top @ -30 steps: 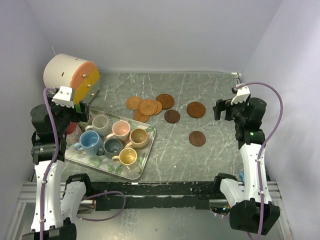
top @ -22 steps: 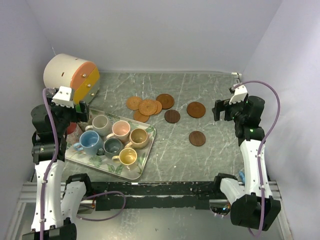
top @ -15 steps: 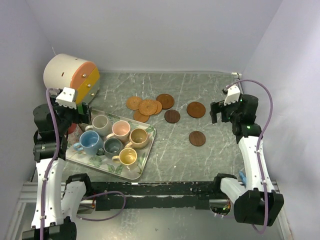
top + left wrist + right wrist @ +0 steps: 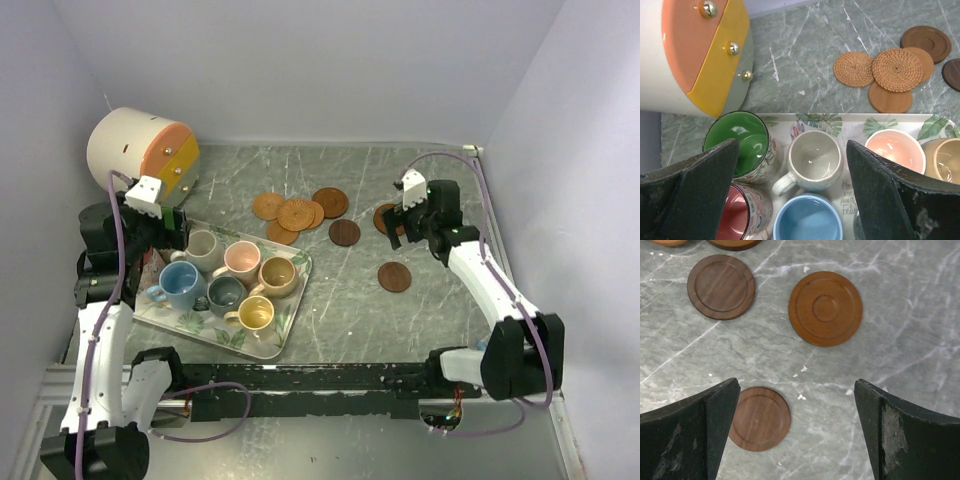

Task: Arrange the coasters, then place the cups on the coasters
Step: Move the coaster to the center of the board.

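Right gripper (image 4: 796,390) swung in from tabletop's (image 4: 345,300) right edge, jaws wide & empty over loose coasters (image 4: 825,308), so arranging prob. starts now; left gripper (image 4: 792,145), also open, hovers over cups (image 4: 812,160).

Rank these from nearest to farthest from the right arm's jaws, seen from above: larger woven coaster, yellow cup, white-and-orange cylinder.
1. larger woven coaster, atop the pile at mid-table.
2. yellow cup, at the near side of the tray, on the left.
3. white-and-orange cylinder, far left corner.
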Action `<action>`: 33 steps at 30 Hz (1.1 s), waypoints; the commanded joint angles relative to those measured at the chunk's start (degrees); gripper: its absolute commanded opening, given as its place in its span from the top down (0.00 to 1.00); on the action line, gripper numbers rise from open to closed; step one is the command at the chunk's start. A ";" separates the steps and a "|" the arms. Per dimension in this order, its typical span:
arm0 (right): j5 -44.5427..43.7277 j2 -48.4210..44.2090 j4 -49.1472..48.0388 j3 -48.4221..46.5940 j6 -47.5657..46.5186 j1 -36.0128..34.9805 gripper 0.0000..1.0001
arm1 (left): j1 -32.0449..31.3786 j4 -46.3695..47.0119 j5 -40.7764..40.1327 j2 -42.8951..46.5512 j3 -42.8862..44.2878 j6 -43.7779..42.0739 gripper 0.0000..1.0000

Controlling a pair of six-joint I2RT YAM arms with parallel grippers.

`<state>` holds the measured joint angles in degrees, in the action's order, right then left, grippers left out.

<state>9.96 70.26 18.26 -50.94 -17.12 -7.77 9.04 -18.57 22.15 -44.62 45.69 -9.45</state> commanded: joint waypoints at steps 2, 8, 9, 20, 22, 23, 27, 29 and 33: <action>0.89 7.79 -5.98 -4.13 2.63 -3.66 0.00 | -2.89 1.17 -1.91 -2.64 0.57 -3.08 0.01; -1.88 18.53 -11.10 -9.56 4.25 -7.72 0.01 | -4.67 2.19 -1.21 -3.91 -0.62 -4.68 0.00; -1.96 20.45 -11.52 -10.95 4.36 -8.35 0.01 | -4.68 2.67 -0.32 -3.63 -1.03 -4.88 0.00; -4.66 43.70 -10.86 -29.01 6.74 -13.16 0.09 | -4.88 2.87 3.13 -4.25 -1.36 -6.28 0.00; -5.00 47.82 -10.07 -32.29 7.33 -13.19 0.10 | -4.89 2.29 4.35 -4.16 -1.31 -6.44 0.01; -4.93 49.45 -9.77 -33.82 7.63 -13.15 0.11 | -4.90 2.09 4.84 -3.99 -1.42 -6.45 0.01; -4.43 54.74 -8.22 -39.01 9.49 -13.15 0.13 | -4.97 1.69 6.59 -3.48 -2.15 -7.38 0.00; -4.46 56.04 -8.28 -39.97 10.19 -13.15 0.14 | -5.04 1.59 6.80 -3.29 -2.40 -7.82 0.00; -4.67 57.75 -8.25 -41.79 11.78 -13.06 0.15 | -5.03 1.42 7.26 -2.87 -2.54 -8.11 0.00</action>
<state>5.91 126.06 9.10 -90.70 -7.64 -20.97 4.38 -17.50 26.68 -48.62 44.05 -16.27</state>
